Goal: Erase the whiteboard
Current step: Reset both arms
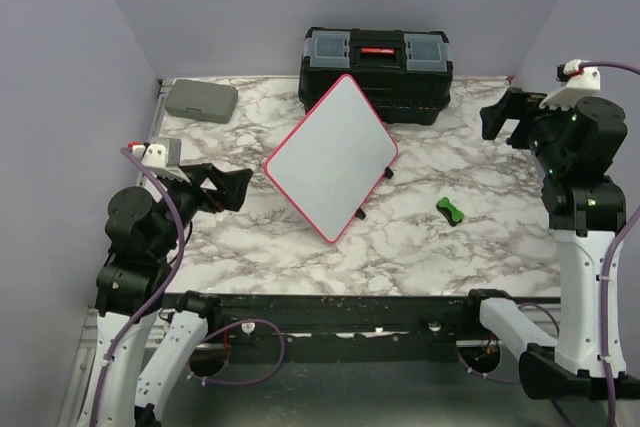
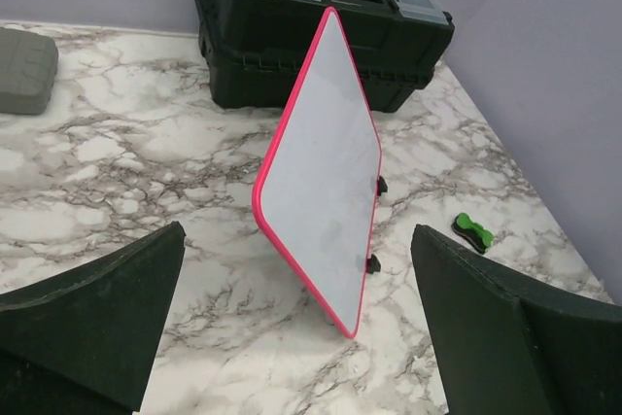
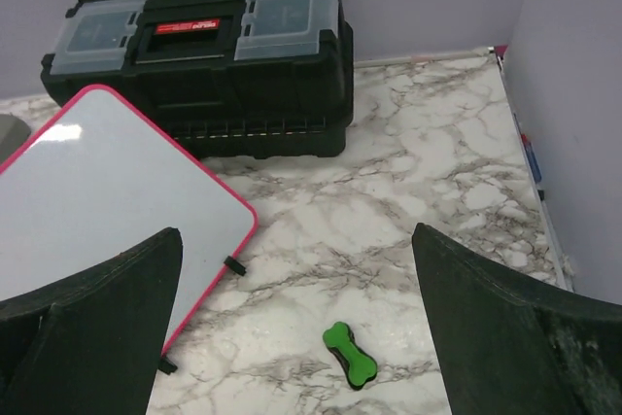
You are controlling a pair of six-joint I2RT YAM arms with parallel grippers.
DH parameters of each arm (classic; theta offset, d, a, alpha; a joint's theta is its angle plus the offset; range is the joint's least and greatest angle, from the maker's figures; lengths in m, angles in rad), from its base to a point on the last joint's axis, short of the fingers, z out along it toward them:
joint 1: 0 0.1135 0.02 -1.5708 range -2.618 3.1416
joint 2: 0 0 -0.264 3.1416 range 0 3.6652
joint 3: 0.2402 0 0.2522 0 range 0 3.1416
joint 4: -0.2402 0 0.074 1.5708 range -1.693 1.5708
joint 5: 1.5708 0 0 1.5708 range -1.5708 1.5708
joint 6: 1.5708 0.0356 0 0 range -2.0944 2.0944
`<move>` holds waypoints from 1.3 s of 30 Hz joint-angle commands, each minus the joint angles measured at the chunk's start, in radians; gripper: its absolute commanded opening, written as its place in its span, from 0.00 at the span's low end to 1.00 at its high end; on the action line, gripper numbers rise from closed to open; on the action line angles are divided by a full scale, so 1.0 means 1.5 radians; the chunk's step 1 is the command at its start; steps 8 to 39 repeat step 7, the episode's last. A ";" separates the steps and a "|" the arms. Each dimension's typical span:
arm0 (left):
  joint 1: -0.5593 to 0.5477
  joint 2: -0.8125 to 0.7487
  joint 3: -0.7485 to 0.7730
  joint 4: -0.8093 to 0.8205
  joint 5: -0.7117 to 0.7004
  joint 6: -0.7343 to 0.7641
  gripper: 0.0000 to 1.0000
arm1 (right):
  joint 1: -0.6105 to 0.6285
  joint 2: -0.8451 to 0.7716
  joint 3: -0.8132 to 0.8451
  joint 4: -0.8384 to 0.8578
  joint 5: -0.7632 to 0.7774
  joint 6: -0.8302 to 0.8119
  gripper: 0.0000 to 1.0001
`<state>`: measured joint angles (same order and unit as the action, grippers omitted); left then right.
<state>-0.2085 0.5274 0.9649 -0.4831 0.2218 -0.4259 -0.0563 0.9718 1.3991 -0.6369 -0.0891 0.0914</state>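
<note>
The whiteboard (image 1: 330,157) stands tilted at frame centre, just in front of the black toolbox (image 1: 375,72). Its face shows no writing, so the erasing looks finished. The green eraser (image 1: 450,211) lies loose at its lower right. The left gripper (image 1: 238,188) and right gripper (image 1: 503,119) both gape wide, holding nothing, and the toolbox's red label is too small to read.

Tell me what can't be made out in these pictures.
Whiteboard back: hidden by its own face, every view.
Toolbox red label text: too small, right wrist view.
Grey case: cut off by left edge, left wrist view.
</note>
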 commanded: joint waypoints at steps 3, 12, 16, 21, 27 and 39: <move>0.005 -0.033 0.002 -0.044 0.006 0.022 0.99 | -0.004 -0.025 -0.008 -0.043 0.044 0.058 1.00; 0.006 -0.046 -0.012 -0.038 0.005 0.022 0.99 | -0.005 -0.035 -0.043 -0.020 0.055 0.040 1.00; 0.006 -0.046 -0.012 -0.038 0.005 0.022 0.99 | -0.005 -0.035 -0.043 -0.020 0.055 0.040 1.00; 0.006 -0.046 -0.012 -0.038 0.005 0.022 0.99 | -0.005 -0.035 -0.043 -0.020 0.055 0.040 1.00; 0.006 -0.046 -0.012 -0.038 0.005 0.022 0.99 | -0.005 -0.035 -0.043 -0.020 0.055 0.040 1.00; 0.006 -0.046 -0.012 -0.038 0.005 0.022 0.99 | -0.005 -0.035 -0.043 -0.020 0.055 0.040 1.00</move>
